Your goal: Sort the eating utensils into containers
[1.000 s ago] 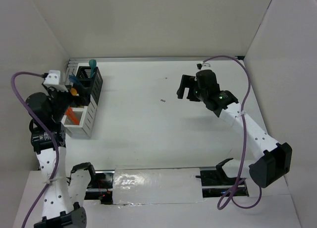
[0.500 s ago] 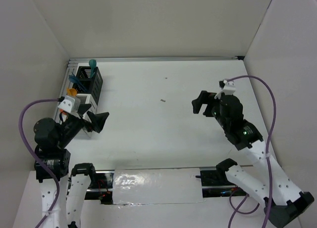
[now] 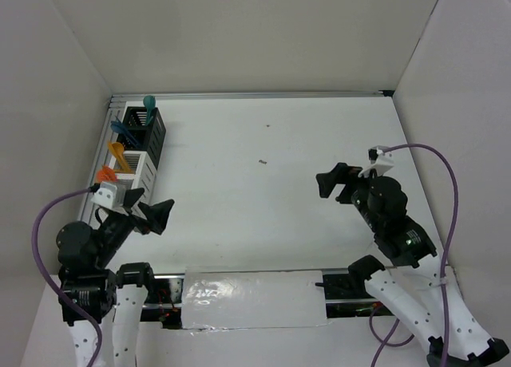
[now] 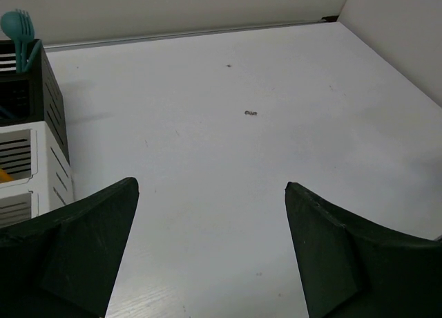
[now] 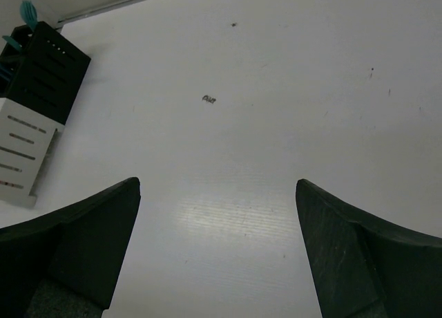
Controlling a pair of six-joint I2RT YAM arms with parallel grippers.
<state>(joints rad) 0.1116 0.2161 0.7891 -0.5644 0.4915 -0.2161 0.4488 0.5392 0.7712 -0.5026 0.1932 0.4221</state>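
Note:
The containers stand in a row at the far left: a black bin [image 3: 146,132] and white bins [image 3: 132,174] nearer me. Eating utensils stand in them: a teal one [image 3: 148,104], a dark blue one [image 3: 121,129] and orange ones [image 3: 117,153]. My left gripper [image 3: 150,210] is open and empty, just near-right of the white bins. My right gripper [image 3: 338,183] is open and empty over the right half of the table. The left wrist view shows the black bin [image 4: 27,83], a white bin [image 4: 34,166] and the teal utensil [image 4: 17,24] beyond my open left gripper [image 4: 210,185]. My right gripper [image 5: 217,183] shows bare table between its jaws.
A small dark speck [image 3: 262,161] lies mid-table; it also shows in the left wrist view [image 4: 251,113] and the right wrist view [image 5: 208,99]. White walls close the left, back and right. A taped strip [image 3: 255,291] runs along the near edge.
Both arms have drawn back toward the near edge. The left gripper has left the bins and now points across the table. The right gripper has moved nearer and to the right.

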